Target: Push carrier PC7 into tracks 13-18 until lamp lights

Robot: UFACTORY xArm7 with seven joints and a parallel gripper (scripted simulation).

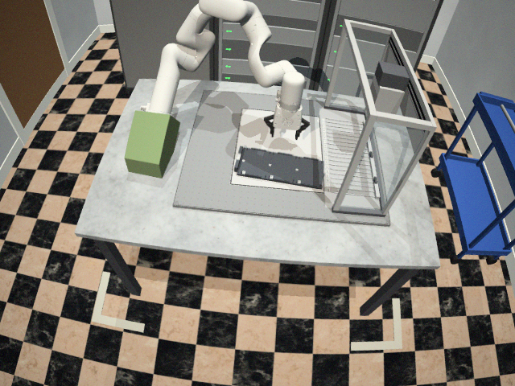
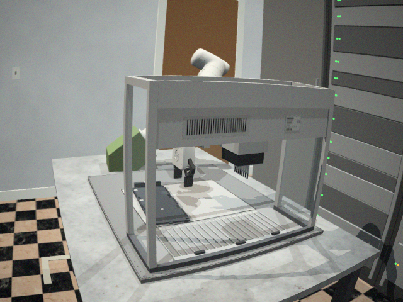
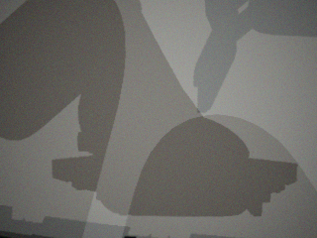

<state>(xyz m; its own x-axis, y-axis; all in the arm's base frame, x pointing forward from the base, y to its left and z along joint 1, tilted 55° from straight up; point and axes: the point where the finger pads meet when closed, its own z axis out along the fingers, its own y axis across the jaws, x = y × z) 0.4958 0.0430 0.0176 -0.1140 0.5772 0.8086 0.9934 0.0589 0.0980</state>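
1. Dark grey carrier PC7 (image 1: pixel 278 168) lies flat on the white mat (image 1: pixel 253 118), its long side running toward the loading rails (image 1: pixel 347 155), its far end just short of them.
2. My fingers (image 1: pixel 286 128) are spread wide and pinch nothing; they hang over the white mat beside the carrier, apart from it, toward the server cabinets (image 1: pixel 265 37).
3. Loading rails sit inside the white frame enclosure (image 1: pixel 374 112), beyond the carrier's far end.
4. My wrist view shows only pale mat and overlapping shadows; the carrier cannot be told there.
5. Behind the carrier's near end, a green block (image 1: pixel 150 143) stands on the marble counter (image 1: pixel 249 236).
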